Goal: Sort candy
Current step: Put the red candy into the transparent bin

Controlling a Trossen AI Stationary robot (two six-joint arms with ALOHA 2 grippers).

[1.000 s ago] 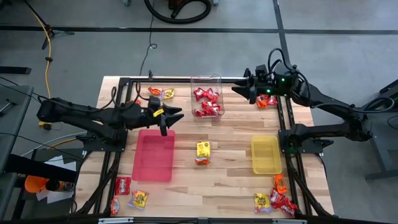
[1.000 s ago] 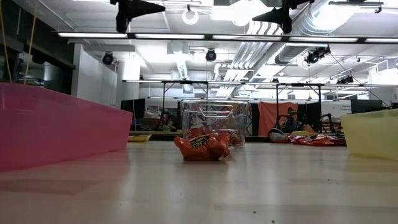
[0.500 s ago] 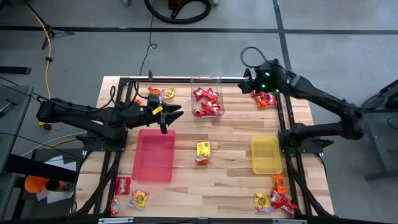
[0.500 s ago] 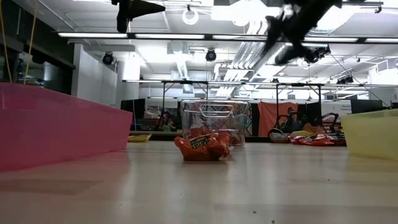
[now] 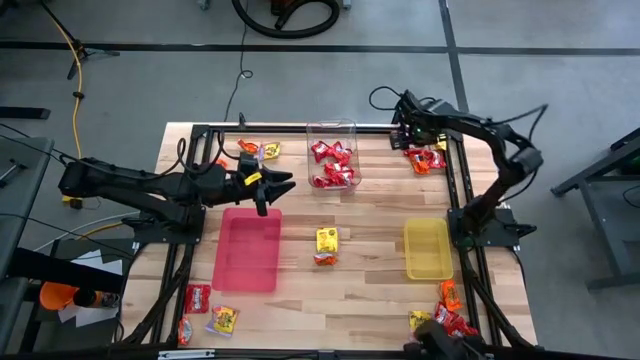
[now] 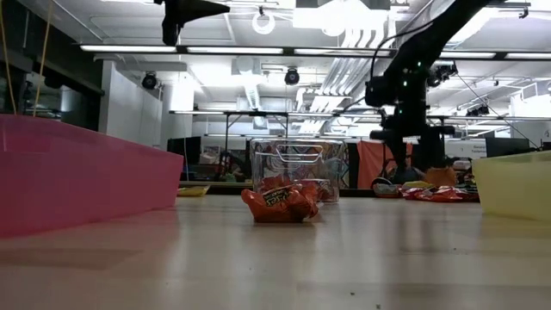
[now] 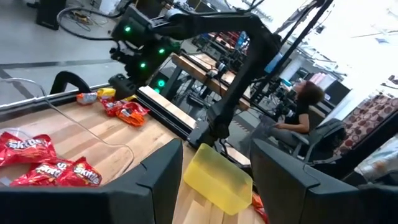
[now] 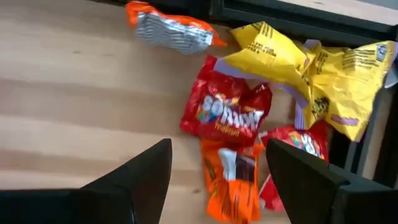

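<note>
I see a light wooden plank table point(image 5: 370, 215) bordered by a black metal frame point(image 5: 455, 200). On it lie a flat pink tray point(image 5: 247, 249) left of centre and a yellow tray point(image 5: 427, 248) to the right. A clear plastic tub point(image 5: 332, 155) stands at the far edge, with red candy packets inside. Between the trays sit two packets point(image 5: 326, 245), one yellow, one orange. More candy point(image 5: 258, 149) lies at the far left, a mixed pile point(image 8: 249, 124) at the far right, a few pieces point(image 5: 205, 310) at the near left corner, and another cluster point(image 5: 445, 315) at the near right.
</note>
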